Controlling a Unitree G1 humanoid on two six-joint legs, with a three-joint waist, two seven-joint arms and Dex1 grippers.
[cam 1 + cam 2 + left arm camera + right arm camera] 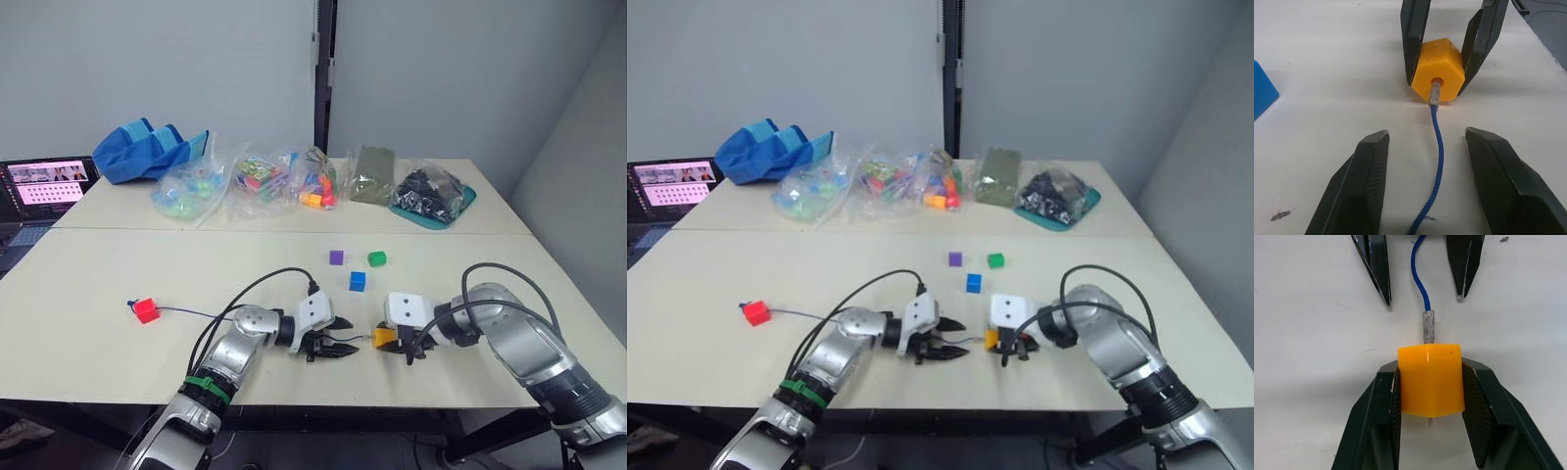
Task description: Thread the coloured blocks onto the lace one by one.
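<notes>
Head stereo overlooks the table (88, 294); close wrist cameras face each other across it

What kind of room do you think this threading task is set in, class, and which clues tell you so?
Probably a lab or office workroom, not a home: plain pale tables against bare grey walls, a laptop running at one side, and clear bags of toys lined up at the back as test material.
</notes>
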